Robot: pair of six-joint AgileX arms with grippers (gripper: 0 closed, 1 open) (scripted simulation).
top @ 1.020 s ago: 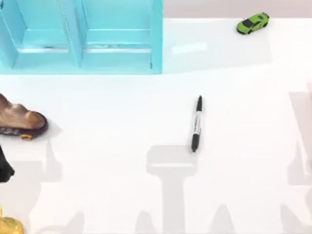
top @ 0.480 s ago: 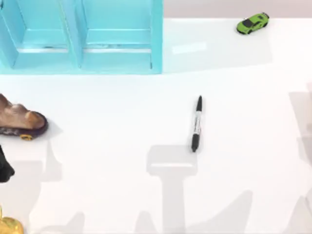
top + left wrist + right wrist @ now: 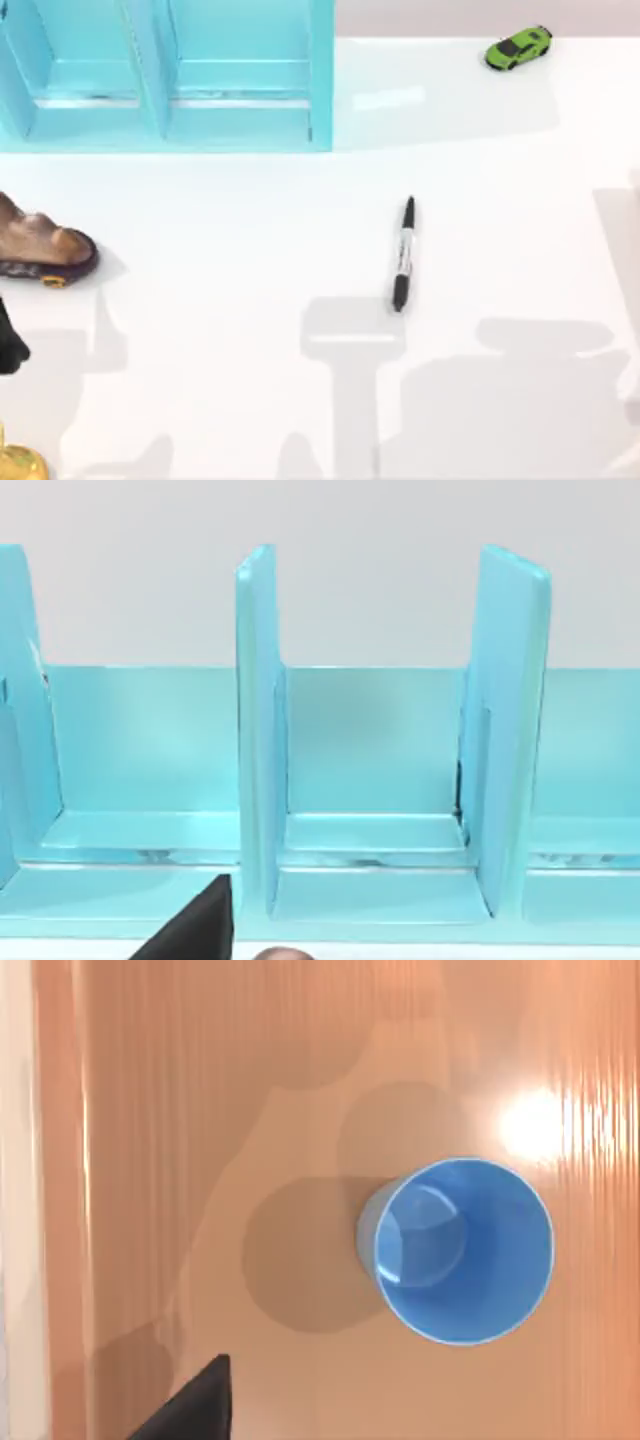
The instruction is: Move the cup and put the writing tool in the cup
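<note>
The writing tool (image 3: 403,254) is a slim black marker with a pale label band. It lies flat near the middle of the white table (image 3: 250,230) in the top view, pointing roughly front to back. The cup (image 3: 455,1250) is light blue and stands upright, seen straight down its open mouth in the right wrist view, on an orange-brown wooden surface (image 3: 200,1110). A dark part of my right gripper (image 3: 195,1405) shows at that picture's edge, below and left of the cup. A dark part of my left gripper (image 3: 195,930) faces the teal rack (image 3: 380,780).
A teal divider rack (image 3: 165,75) fills the back left of the table. A green toy car (image 3: 518,48) sits at the back right. At the left edge are a brown lump on a small wheeled board (image 3: 40,250), a black object (image 3: 8,345) and a golden object (image 3: 18,462).
The arm shadow at the table's front right has grown and spread leftward toward the centre. The marker and the other objects have not moved.
</note>
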